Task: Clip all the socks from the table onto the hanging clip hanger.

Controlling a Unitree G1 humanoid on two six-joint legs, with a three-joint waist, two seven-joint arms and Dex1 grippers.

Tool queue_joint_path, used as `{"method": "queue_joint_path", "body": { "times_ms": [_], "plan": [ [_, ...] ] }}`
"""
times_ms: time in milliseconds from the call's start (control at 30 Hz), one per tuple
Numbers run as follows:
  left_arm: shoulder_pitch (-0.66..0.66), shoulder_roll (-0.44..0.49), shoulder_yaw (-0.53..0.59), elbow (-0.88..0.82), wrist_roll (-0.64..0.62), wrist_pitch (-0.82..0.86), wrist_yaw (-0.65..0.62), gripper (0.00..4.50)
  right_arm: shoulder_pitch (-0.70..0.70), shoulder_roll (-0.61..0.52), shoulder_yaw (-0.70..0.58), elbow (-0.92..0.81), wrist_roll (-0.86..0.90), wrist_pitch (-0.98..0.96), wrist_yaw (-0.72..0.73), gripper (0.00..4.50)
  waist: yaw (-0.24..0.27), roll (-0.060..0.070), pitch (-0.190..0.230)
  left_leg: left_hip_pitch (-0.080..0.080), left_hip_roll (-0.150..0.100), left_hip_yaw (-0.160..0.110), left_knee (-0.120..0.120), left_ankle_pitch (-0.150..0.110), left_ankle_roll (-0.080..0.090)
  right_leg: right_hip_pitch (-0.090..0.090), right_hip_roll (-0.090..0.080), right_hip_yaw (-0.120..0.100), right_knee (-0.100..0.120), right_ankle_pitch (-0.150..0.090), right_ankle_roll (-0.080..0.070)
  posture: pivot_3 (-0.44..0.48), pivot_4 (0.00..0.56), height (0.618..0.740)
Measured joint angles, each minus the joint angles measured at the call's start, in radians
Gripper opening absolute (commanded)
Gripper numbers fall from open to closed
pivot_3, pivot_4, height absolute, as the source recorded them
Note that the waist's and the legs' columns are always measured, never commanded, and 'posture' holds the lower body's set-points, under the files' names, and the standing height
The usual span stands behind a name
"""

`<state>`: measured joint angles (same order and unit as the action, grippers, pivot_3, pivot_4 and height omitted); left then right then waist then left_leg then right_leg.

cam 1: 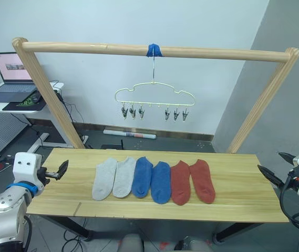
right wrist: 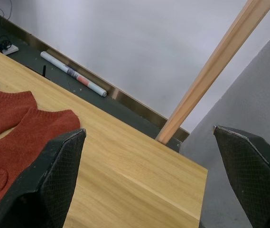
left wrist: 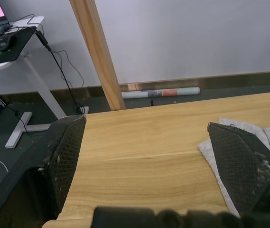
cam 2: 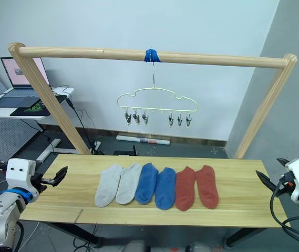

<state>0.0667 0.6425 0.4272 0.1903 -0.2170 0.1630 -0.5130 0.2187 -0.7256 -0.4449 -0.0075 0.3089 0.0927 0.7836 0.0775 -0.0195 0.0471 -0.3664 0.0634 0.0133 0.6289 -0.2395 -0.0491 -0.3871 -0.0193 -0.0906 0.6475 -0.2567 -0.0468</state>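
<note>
We are seeing six short knit ankle socks lying side by side in a row on the long light wooden plank desk, toes toward the near edge. From left to right they are two light grey socks, two blue socks and two brick red socks, each one touching or slightly overlapping its neighbour. The row is sitting around the middle of the desk, with bare wood stretching away on both sides.

Above and beyond the row, the pale yellow cloud-outline wire clip hanger is hanging by its hook from a blue tape wrap on the horizontal pole of a big wooden frame. Its six small grey metal clips are dangling in two groups of three, and none is holding a sock.

The left pincer is hovering over the left end of the desk, its two black fingers spread apart with nothing between them; the nearest grey sock is lying just to its right. The right pincer is hovering at the right end of the desk, fingers likewise spread wide and gripping nothing, well apart from the red socks.

Far left, a white table with an open laptop is standing against the wall, and a rolled paper tube is lying on the floor by the wall.
</note>
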Motion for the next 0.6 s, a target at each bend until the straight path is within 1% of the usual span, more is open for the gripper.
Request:
{"method": "queue_joint_path", "body": {
  "times_ms": [167, 433, 600],
  "plan": [
    [0.0, 0.001, 0.0, 0.011, 0.0, -0.016, -0.001, 4.5, 0.006, 0.002, 0.0, -0.01, 0.0, 0.0, 0.0, 4.49, 0.0, 0.0, 0.0, 0.0, 0.0, 0.0, 0.0, 0.0, 0.0, 0.0, 0.0, 0.0, 0.0, 0.0, 0.0, 0.132, 0.0, 0.74],
    [0.018, 0.003, 0.026, 0.018, -0.034, -0.076, -0.046, 4.5, 0.008, 0.006, 0.0, -0.022, 0.01, 0.001, 0.0, 4.49, 0.0, 0.0, 0.0, 0.0, 0.0, 0.0, 0.0, 0.0, -0.001, 0.0, 0.0, 0.0, 0.0, 0.0, -0.001, 0.127, 0.001, 0.74],
    [0.033, 0.002, 0.037, 0.007, -0.048, -0.084, -0.046, 4.5, 0.009, 0.008, 0.0, -0.051, 0.024, 0.004, 0.0, 4.49, -0.002, 0.001, 0.002, 0.0, 0.0, 0.0, 0.0, -0.001, -0.001, -0.001, 0.0, 0.0, 0.0, -0.001, -0.001, 0.119, 0.022, 0.74]
  ]
}}
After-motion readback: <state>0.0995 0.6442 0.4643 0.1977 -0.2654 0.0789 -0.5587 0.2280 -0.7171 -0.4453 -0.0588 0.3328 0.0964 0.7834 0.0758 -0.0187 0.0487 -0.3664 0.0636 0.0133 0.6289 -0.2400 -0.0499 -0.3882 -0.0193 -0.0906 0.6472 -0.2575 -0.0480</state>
